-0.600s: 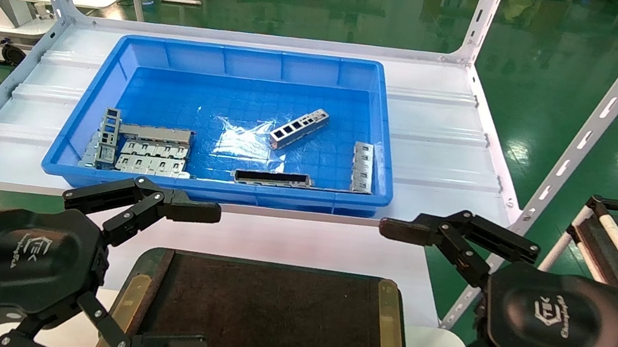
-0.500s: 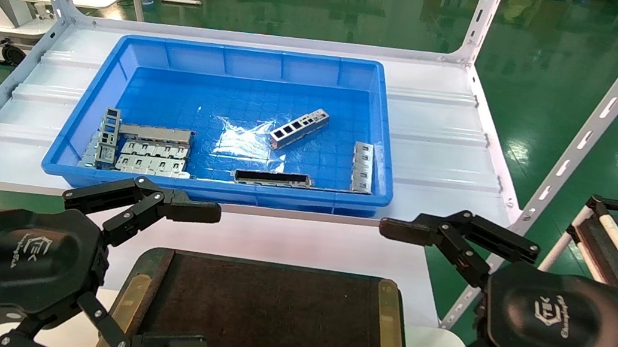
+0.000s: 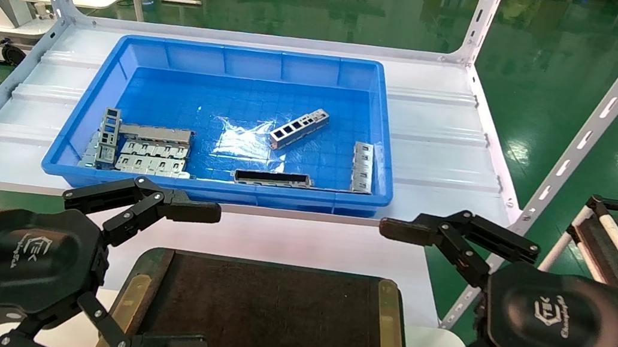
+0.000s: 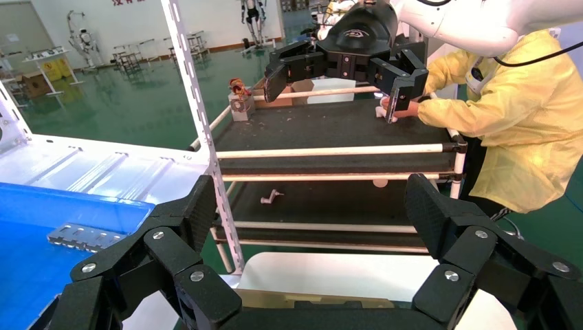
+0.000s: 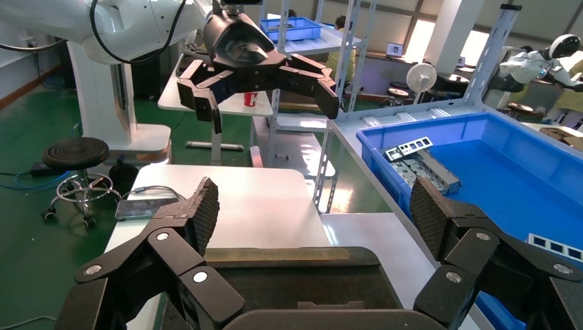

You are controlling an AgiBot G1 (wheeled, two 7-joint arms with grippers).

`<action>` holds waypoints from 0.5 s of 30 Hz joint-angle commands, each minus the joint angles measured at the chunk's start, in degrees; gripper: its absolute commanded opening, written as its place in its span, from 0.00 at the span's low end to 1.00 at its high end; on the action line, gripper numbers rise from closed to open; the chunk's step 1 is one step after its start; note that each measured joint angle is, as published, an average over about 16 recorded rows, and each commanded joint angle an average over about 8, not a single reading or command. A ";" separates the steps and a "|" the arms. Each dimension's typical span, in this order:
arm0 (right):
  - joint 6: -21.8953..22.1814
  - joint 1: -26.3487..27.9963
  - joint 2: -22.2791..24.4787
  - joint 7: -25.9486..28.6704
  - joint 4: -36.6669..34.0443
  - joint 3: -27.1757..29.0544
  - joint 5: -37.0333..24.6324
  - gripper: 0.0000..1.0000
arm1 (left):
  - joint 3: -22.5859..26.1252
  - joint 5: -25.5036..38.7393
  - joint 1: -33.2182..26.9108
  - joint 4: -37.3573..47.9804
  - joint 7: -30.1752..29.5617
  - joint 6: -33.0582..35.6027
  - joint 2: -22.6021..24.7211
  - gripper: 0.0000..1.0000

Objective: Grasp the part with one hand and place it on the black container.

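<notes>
The part (image 3: pixel 298 128), a slim silver box with a row of square windows, lies slanted on the floor of the blue bin, right of centre. The black container (image 3: pixel 264 318), a dark tray with brass side strips, lies on the near table between my two grippers. It also shows in the right wrist view (image 5: pixel 289 282). My left gripper (image 3: pixel 200 279) is open and empty over the tray's left edge. My right gripper (image 3: pixel 376 295) is open and empty over its right edge. Both are well short of the bin.
The blue bin (image 3: pixel 241 55) sits on a white shelf with slotted uprights (image 3: pixel 594 123). It also holds a cluster of grey perforated pieces (image 3: pixel 140 147), a long dark-hollow piece (image 3: pixel 272 178) and a piece by the right wall (image 3: pixel 363 168). A person in yellow (image 4: pixel 509 124) stands by a rack.
</notes>
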 commanded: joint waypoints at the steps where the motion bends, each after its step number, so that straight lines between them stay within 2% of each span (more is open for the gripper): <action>1: 0.00 0.00 0.00 0.00 0.00 0.00 0.00 1.00 | 0.00 0.00 0.00 0.00 0.00 0.00 0.00 1.00; 15: 0.00 0.00 0.00 0.00 -0.01 0.00 0.00 1.00 | 0.00 0.21 -0.02 0.04 0.03 -0.35 0.08 1.00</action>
